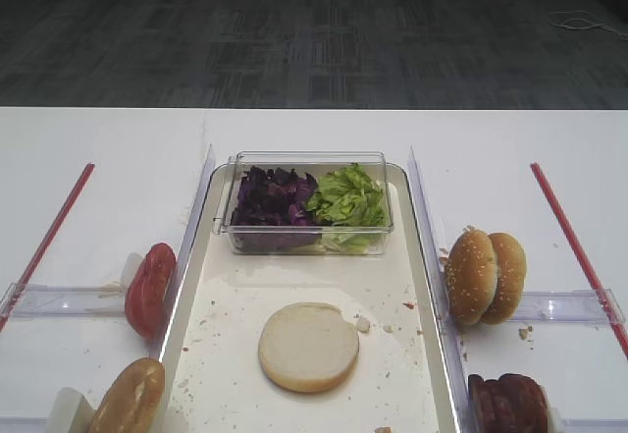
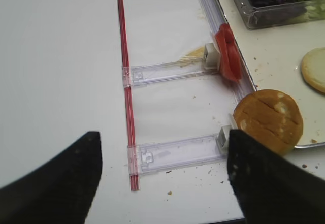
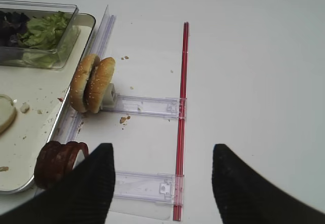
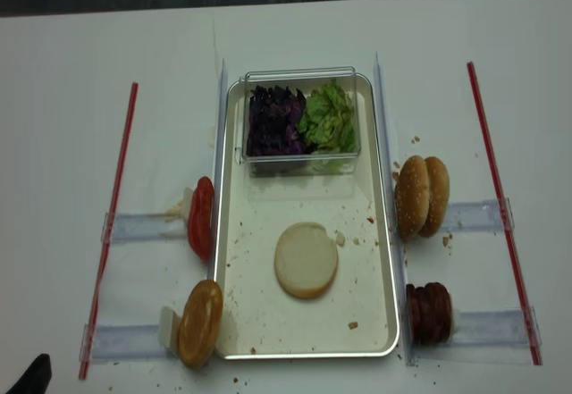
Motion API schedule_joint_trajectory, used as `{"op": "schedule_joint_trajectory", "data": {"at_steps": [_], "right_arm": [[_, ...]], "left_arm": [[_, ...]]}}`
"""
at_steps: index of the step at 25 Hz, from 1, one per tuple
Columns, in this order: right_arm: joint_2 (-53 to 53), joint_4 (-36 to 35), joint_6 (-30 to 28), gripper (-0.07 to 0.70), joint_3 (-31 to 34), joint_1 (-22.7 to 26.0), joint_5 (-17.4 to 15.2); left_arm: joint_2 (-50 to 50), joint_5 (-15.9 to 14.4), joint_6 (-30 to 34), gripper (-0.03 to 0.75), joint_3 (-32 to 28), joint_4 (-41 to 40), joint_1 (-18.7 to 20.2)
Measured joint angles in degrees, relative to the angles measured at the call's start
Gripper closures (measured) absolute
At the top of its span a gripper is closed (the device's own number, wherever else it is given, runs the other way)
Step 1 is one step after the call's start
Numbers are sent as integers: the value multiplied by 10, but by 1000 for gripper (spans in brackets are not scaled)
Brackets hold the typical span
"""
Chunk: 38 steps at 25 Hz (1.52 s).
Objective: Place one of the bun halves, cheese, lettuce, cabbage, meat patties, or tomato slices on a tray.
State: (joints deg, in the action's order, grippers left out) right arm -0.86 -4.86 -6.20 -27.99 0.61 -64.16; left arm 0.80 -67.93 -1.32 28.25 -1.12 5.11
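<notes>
On the white counter (image 1: 98, 148), tray (image 1: 424, 256) centred, one bun half (image 1: 308, 346) lying cut face up on its floor.
Left jaws (image 2: 162, 176) spread, empty, over the left racks; tomato slices (image 1: 149, 289) on edge beside the tray's left rim; cabbage (image 1: 272, 197) and lettuce (image 1: 345, 195) in a clear box (image 1: 309, 241) at the tray's far end; meat patties (image 1: 507, 403) right of the tray; right jaws (image 3: 162, 181) spread, empty.

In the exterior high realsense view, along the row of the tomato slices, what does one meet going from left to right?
Left red strip → tomato slices → tray → sesame buns → right red strip.
</notes>
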Motion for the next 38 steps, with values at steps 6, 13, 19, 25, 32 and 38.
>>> {"op": "schedule_joint_trajectory", "data": {"at_steps": [6,13,19,25,32,38], "right_arm": [[0,0,-1,167,0,0,0],[0,0,-1,167,0,0,0],[0,0,-1,167,0,0,0],[0,0,-1,167,0,0,0],[0,0,-1,167,0,0,0],[0,0,-1,167,0,0,0]], "left_arm": [[0,1,-2,205,0,-1,0],[0,1,-2,206,0,-1,0],[0,1,-2,206,0,-1,-6],[1,1,-2,206,0,-1,-28],[2,1,-2,206,0,-1,-29],[2,1,-2,206,0,-1,-29]]}}
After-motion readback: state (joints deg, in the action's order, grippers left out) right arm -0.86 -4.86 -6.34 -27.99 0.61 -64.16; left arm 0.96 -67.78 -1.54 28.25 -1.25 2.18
